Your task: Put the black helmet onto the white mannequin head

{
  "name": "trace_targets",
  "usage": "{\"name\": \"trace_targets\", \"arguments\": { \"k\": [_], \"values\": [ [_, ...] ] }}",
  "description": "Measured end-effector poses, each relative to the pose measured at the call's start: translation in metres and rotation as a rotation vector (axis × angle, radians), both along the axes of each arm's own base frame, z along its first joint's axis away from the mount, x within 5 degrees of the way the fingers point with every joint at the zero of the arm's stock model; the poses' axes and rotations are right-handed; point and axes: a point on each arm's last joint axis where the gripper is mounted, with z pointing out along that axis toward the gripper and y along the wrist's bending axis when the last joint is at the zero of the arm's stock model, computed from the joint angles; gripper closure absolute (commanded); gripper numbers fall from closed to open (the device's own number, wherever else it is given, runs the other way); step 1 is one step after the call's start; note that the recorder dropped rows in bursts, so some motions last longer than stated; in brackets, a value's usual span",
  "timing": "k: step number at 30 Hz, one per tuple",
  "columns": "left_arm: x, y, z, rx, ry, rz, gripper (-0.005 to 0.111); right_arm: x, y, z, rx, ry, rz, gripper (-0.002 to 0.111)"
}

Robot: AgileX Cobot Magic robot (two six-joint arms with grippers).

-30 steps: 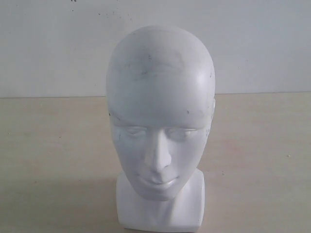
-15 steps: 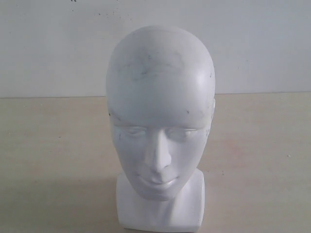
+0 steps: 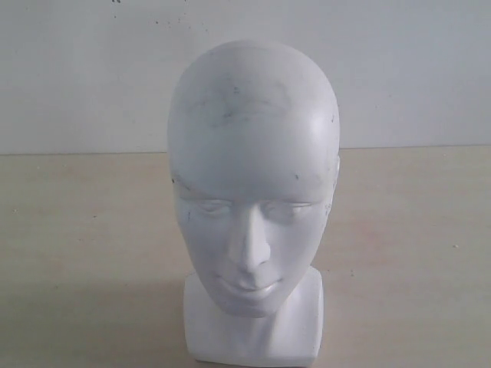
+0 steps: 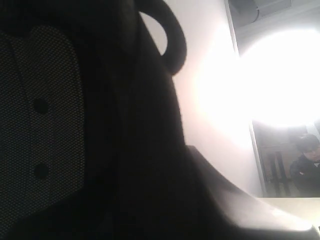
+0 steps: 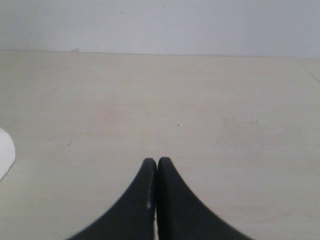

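The white mannequin head [image 3: 253,176] stands upright on the pale table [image 3: 84,230], face toward the exterior camera, with faint dark scuffs on its bare forehead. No arm shows in that view. The black helmet [image 4: 100,125] fills most of the left wrist view, showing mesh inner padding with two snaps. It sits right against my left gripper [image 4: 200,200], of which one dark finger [image 4: 260,215] shows beside it, so the grip looks shut on the helmet. My right gripper [image 5: 157,162] is shut and empty over bare table. A white sliver, probably the head [image 5: 5,150], lies at the frame edge.
A white wall [image 3: 77,69] rises behind the table. Behind the helmet in the left wrist view are a glaring light [image 4: 280,75] and a person [image 4: 306,165] in the background.
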Motion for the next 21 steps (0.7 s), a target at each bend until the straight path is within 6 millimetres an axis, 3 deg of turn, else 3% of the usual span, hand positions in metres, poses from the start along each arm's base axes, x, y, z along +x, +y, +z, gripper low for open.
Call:
{"name": "trace_targets", "arguments": {
  "k": [14, 21],
  "values": [
    [0.0, -0.001, -0.001, 0.032, -0.016, 0.016, 0.102, 0.0, 0.0, 0.0, 0.0, 0.0, 0.0, 0.109],
    [0.003, -0.005, -0.014, 0.19, 0.031, 0.03, 0.102, 0.0, 0.0, 0.0, 0.0, 0.0, 0.0, 0.109]
  ]
}}
